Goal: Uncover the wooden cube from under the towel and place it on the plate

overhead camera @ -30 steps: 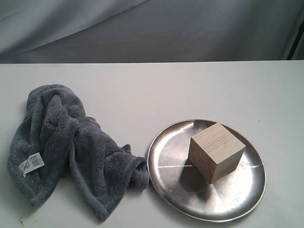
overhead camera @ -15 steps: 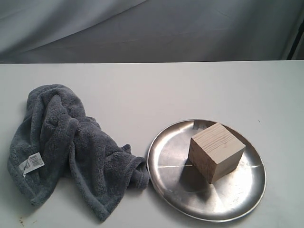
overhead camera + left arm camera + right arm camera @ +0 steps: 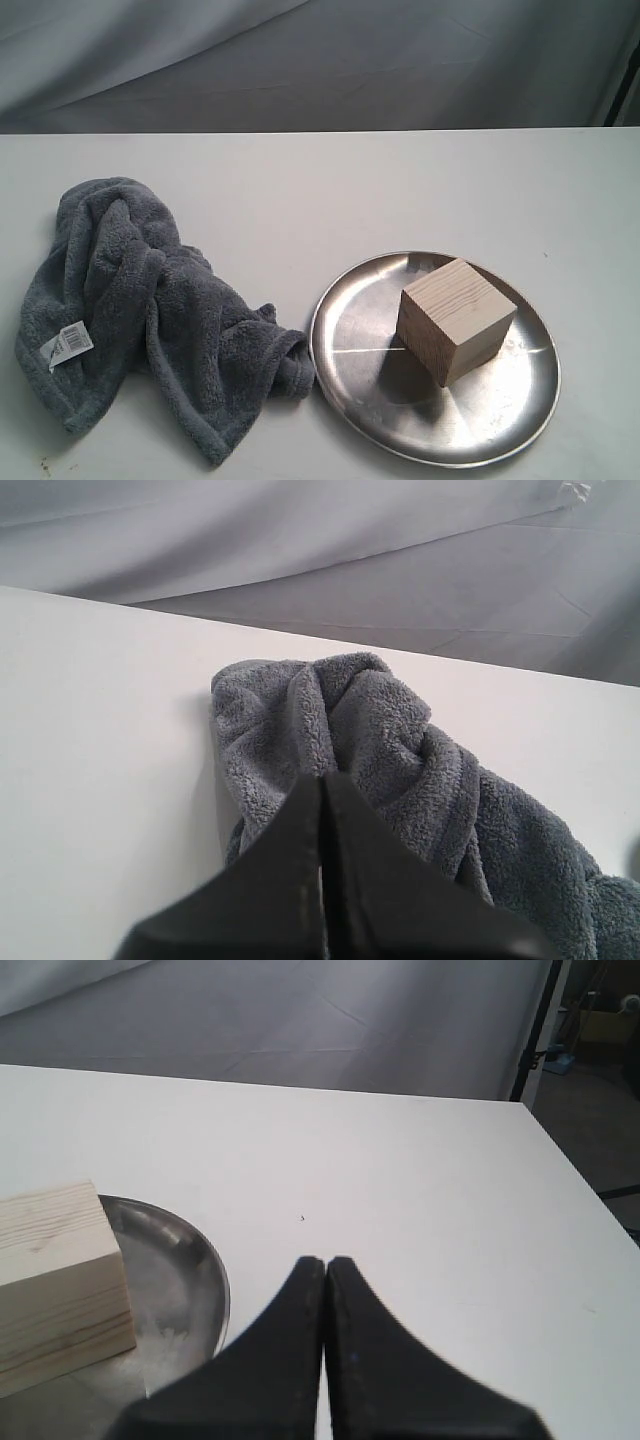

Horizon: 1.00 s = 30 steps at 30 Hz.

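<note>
Wooden cube (image 3: 455, 318) uncovered, resting on plate (image 3: 358, 372), near right. Towel (image 3: 140, 300) crumpled at left on table (image 3: 300, 190), edge just beside plate rim. Left gripper (image 3: 322, 780) and right gripper (image 3: 325, 1262): jaws together, empty. Task judged complete; nothing left.

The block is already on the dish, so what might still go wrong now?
Little, but two things. The towel ends right at the rim of the plate; if the shut left gripper, which points at the fleece, snagged it, the plate might get dragged. The wooden cube rests loose on shiny metal, and the shut right gripper is near the plate's edge, so a careless sweep might knock it.
</note>
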Each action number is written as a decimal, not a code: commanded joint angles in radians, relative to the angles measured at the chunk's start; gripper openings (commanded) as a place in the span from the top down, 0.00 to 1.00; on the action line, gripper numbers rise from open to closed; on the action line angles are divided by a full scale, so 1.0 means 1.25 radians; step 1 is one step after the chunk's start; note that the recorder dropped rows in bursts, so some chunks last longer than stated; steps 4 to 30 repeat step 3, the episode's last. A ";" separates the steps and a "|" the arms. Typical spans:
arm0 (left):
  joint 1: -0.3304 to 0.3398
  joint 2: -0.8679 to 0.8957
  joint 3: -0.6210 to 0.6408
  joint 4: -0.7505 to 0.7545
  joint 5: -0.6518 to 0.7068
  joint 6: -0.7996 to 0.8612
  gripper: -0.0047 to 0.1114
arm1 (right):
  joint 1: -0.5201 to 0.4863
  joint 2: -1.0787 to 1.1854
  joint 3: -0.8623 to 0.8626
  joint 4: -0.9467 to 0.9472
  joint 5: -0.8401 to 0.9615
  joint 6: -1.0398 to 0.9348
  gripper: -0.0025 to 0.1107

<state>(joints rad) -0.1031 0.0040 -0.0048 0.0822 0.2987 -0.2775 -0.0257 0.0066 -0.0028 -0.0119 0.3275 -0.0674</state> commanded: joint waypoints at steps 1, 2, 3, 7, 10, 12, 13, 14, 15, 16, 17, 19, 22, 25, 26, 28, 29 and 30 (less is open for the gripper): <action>-0.004 -0.003 0.004 -0.004 -0.007 -0.001 0.96 | -0.005 -0.005 0.002 -0.002 0.000 -0.003 0.98; -0.004 -0.003 0.004 -0.004 -0.007 -0.001 0.96 | -0.005 -0.005 0.002 -0.002 0.000 -0.003 0.98; -0.004 -0.003 0.004 -0.004 -0.007 -0.001 0.96 | -0.005 -0.005 0.002 -0.002 0.000 -0.003 0.98; -0.004 -0.003 0.004 -0.004 -0.007 -0.001 0.96 | -0.005 -0.005 0.002 -0.002 0.000 -0.003 0.98; -0.004 -0.003 0.004 -0.004 -0.007 -0.001 0.96 | -0.005 -0.005 0.002 -0.002 0.000 -0.003 0.98; -0.004 -0.003 0.004 -0.004 -0.007 -0.001 0.96 | -0.005 -0.005 0.002 -0.002 0.000 -0.003 0.98; -0.004 -0.003 0.004 -0.004 -0.007 -0.001 0.96 | -0.005 -0.005 0.002 -0.002 0.000 -0.003 0.98; -0.004 -0.003 0.004 -0.004 -0.007 -0.001 0.96 | -0.005 -0.005 0.002 -0.002 0.000 -0.003 0.98; -0.004 -0.003 0.004 -0.004 -0.007 -0.001 0.96 | -0.005 -0.005 0.002 -0.002 0.000 -0.003 0.98; -0.004 -0.003 0.004 -0.004 -0.007 -0.001 0.96 | -0.005 -0.005 0.002 -0.002 0.000 -0.003 0.98; -0.004 -0.003 0.004 -0.004 -0.007 -0.001 0.96 | -0.005 -0.005 0.002 -0.002 0.000 -0.003 0.98; -0.004 -0.003 0.004 -0.004 -0.007 -0.001 0.96 | -0.005 -0.005 0.002 -0.002 0.000 -0.003 0.98; -0.004 -0.003 0.004 -0.004 -0.007 -0.001 0.96 | -0.005 -0.005 0.002 -0.002 0.000 -0.003 0.98; -0.004 -0.003 0.004 -0.004 -0.007 -0.001 0.96 | -0.005 -0.005 0.002 -0.002 0.000 -0.003 0.98; -0.004 -0.003 0.004 -0.004 -0.007 -0.001 0.96 | -0.005 -0.005 0.002 -0.002 0.000 -0.003 0.98; -0.004 -0.003 0.004 -0.004 -0.007 -0.001 0.96 | -0.005 -0.005 0.002 -0.002 0.000 -0.003 0.98; -0.004 -0.003 0.004 -0.004 -0.007 -0.001 0.96 | -0.005 -0.005 0.002 -0.002 0.000 -0.003 0.98; -0.004 -0.003 0.004 -0.004 -0.007 -0.001 0.96 | -0.005 -0.005 0.002 -0.002 0.000 -0.003 0.98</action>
